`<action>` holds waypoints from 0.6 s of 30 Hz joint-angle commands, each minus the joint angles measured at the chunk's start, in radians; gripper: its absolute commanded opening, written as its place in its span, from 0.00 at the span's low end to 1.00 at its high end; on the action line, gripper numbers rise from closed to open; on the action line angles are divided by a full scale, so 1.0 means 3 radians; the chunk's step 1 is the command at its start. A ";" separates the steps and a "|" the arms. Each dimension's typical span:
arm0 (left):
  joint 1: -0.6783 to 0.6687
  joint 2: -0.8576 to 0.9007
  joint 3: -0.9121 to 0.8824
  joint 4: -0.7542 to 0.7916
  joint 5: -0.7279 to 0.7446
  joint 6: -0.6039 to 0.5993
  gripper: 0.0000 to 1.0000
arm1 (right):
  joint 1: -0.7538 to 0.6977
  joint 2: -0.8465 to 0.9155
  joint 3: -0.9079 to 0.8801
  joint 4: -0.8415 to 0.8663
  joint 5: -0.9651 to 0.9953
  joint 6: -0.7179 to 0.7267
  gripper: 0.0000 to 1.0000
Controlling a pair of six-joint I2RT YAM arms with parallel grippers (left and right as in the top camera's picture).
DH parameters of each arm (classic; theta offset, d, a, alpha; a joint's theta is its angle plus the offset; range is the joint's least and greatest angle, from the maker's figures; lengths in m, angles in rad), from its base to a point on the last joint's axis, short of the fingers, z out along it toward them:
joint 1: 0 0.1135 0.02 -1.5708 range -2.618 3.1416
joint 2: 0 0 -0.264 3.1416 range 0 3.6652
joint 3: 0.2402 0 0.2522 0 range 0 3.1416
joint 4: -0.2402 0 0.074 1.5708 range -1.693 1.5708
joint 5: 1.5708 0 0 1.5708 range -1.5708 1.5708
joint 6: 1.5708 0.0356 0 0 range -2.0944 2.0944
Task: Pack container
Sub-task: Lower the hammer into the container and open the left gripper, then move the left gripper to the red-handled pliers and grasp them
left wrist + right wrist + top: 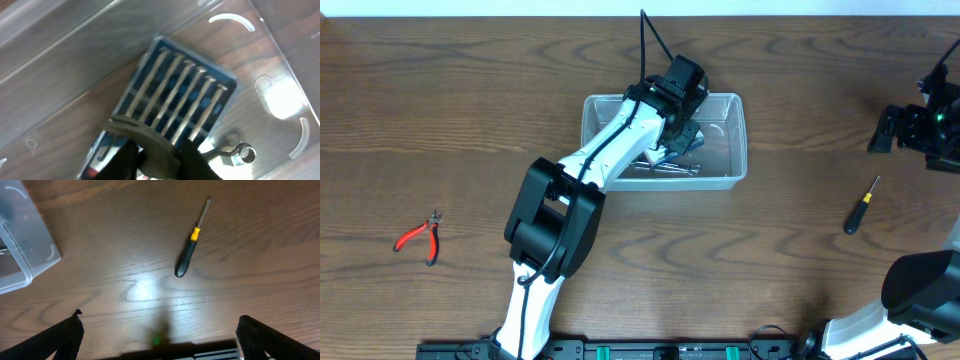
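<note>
The clear plastic container (pixel 740 140) stands at the table's back centre. My left gripper (pixel 675 135) is down inside it. In the left wrist view my left gripper (pixel 160 160) is shut on the near end of a blue flat case of screwdrivers (pixel 175 95), which lies low over the container's floor (pixel 60 30). A silver wrench (pixel 240 152) lies beside the case. My right gripper (pixel 895 128) is open and empty at the far right, above the table. In the right wrist view the fingers (pixel 157 340) are wide apart, with the container's corner (pixel 25 255) at the left.
A black-and-yellow screwdriver (pixel 861 206) lies on the table at the right, also in the right wrist view (pixel 186 260). Red-handled pliers (pixel 420 237) lie at the far left. Silver tools (pixel 665 168) rest in the container.
</note>
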 commanded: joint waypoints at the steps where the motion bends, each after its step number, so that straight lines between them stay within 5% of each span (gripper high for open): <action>1: 0.0033 0.0031 0.0070 -0.0015 -0.0004 -0.0034 0.39 | 0.0033 -0.0003 -0.0015 -0.0003 -0.0028 -0.0033 0.99; 11: 0.0034 -0.0095 0.0071 -0.0018 -0.0009 0.0024 0.67 | 0.0033 -0.0003 -0.0015 -0.0001 -0.0027 -0.0033 0.99; 18: 0.0067 -0.0680 0.0071 -0.0201 -0.0512 0.0056 0.95 | 0.0033 -0.0003 -0.0015 0.0000 -0.0027 -0.0033 0.99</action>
